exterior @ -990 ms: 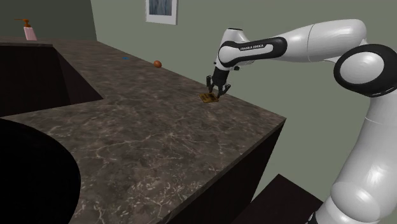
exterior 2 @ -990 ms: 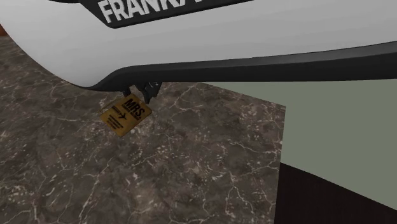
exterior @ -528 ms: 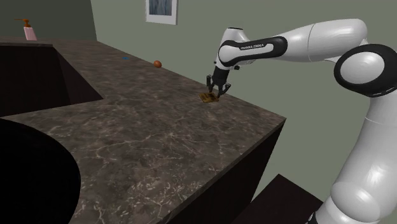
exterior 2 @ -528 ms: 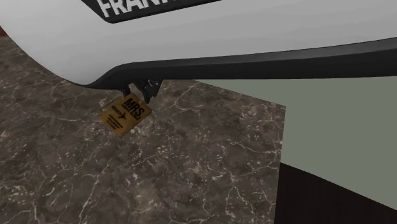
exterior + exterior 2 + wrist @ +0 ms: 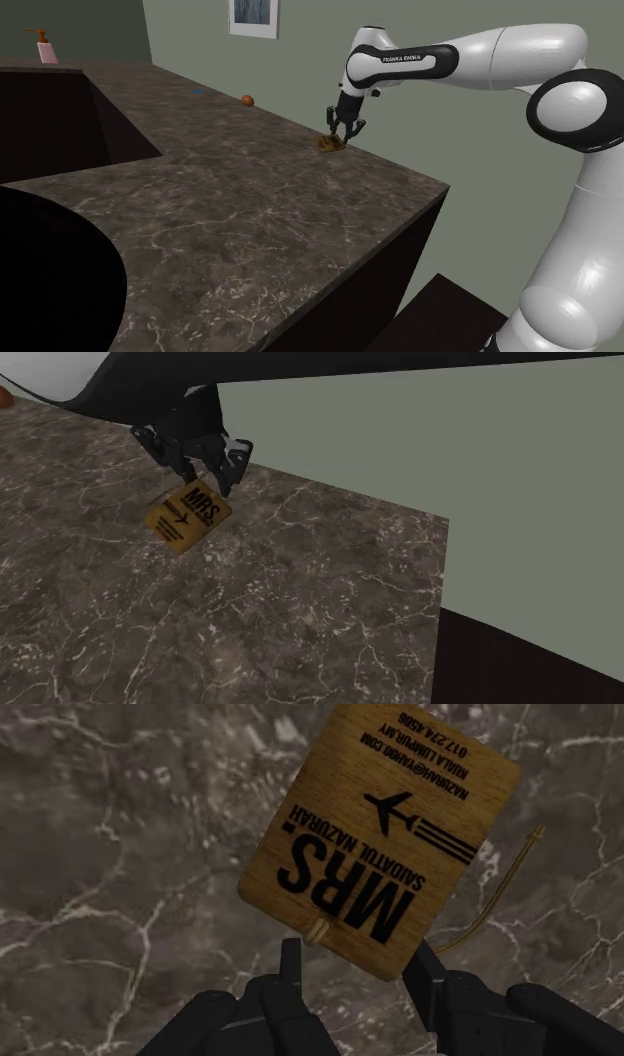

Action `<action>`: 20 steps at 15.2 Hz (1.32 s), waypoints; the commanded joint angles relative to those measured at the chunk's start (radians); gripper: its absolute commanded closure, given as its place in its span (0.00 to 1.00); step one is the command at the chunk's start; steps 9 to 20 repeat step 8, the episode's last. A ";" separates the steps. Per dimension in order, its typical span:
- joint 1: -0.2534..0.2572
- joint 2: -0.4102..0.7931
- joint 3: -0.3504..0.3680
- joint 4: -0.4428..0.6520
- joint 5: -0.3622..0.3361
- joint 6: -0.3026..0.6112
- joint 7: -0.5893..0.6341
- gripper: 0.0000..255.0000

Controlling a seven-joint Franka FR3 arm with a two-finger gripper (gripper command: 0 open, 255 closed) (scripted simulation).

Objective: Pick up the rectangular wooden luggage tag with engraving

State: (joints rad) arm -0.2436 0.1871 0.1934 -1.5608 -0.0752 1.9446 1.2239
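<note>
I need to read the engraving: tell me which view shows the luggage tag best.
Wrist view: the wooden tag faces the camera, lettering legible. Second exterior view shows it smaller, slanted; shoulder view, a brown speck.

From the shoulder view the luggage tag (image 5: 327,143) is just a brown speck under the end effector (image 5: 338,135), no reading the engraving there. The little orange thing (image 5: 247,99) further back on the tabletop (image 5: 230,200) is too tiny to identify, same with the pink item (image 5: 45,51) at the far corner. The wall picture (image 5: 254,16) is cut off by the top edge. Wrist view: the tag's far edge runs off frame, and its cord (image 5: 500,894) vanishes behind a finger (image 5: 425,969).
</note>
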 commanded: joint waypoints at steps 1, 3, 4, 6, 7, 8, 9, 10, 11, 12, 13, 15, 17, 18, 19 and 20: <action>0.002 0.004 0.001 0.031 -0.001 -0.027 0.000 1.00; 0.003 0.007 0.001 0.062 -0.001 -0.055 -0.001 1.00; 0.003 0.009 0.001 0.078 -0.001 -0.069 -0.001 1.00; 0.004 0.014 0.002 0.111 -0.002 -0.098 -0.002 1.00; 0.004 0.014 0.002 0.113 -0.002 -0.100 -0.002 1.00; 0.005 0.014 0.002 0.114 -0.002 -0.100 -0.002 1.00; 0.005 0.014 0.002 0.114 -0.002 -0.100 -0.002 1.00; 0.005 0.014 0.002 0.114 -0.002 -0.100 -0.002 1.00; 0.005 0.014 0.002 0.114 -0.002 -0.100 -0.002 1.00; 0.005 0.014 0.002 0.114 -0.002 -0.100 -0.002 1.00; 0.005 0.014 0.002 0.114 -0.002 -0.100 -0.002 1.00; 0.005 0.014 0.002 0.114 -0.002 -0.100 -0.002 1.00; 0.005 0.014 0.002 0.114 -0.002 -0.100 -0.002 1.00; 0.005 0.014 0.002 0.114 -0.002 -0.100 -0.002 1.00; 0.005 0.014 0.002 0.114 -0.002 -0.100 -0.002 1.00; 0.005 0.014 0.002 0.114 -0.002 -0.100 -0.002 1.00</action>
